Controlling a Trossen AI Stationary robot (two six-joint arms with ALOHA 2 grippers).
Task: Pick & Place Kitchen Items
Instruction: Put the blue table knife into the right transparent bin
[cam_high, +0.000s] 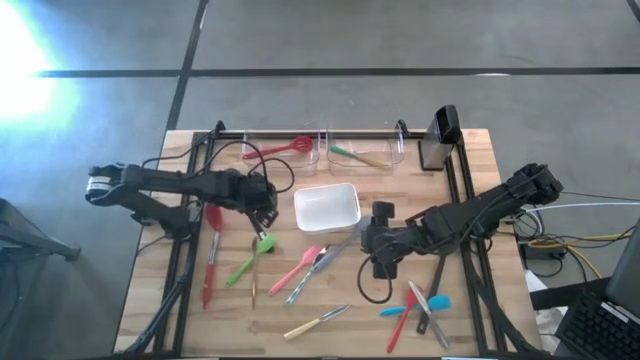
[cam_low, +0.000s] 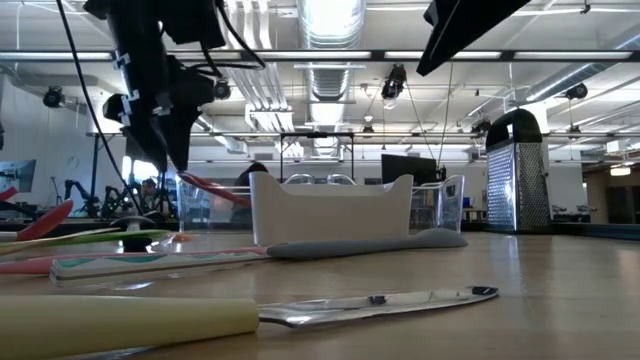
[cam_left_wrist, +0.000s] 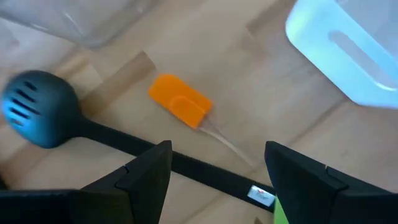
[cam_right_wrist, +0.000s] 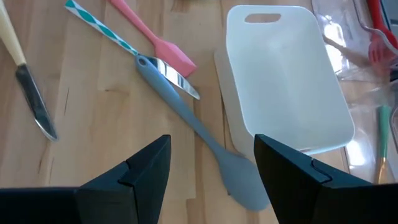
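In the high view the left claw (cam_high: 262, 203) is seen left of centre, just left of the white dish (cam_high: 326, 207), with the desk (cam_high: 470, 170) beneath it. Its fingers are only part open and nothing is held between them. In the left wrist view the black ladle (cam_left_wrist: 74, 124) lies directly under that claw: its slotted bowl is at the left edge of the frame and its handle runs down to the right, passing between the two fingertips (cam_left_wrist: 152, 168). The handle's long axis thus runs nearly along the line between the fingers, which is judged the relation a closing move would depend on; a straight descent looks insufficient. An orange spatula head (cam_left_wrist: 180, 102) lies just above the handle in that frame, apart from it.

The right claw (cam_high: 378, 252) is placed right of centre, below the dish, likewise only part open and empty. In the right wrist view a grey spoon (cam_right_wrist: 193, 124) runs from upper left to lower right, its bowl lying between the fingers, beside the dish. A pink spatula (cam_right_wrist: 155, 37) and a cream-handled knife (cam_right_wrist: 25, 81) lie further up the frame.

The left arm is judged nearer the ladle, the right nearer the grey spoon.
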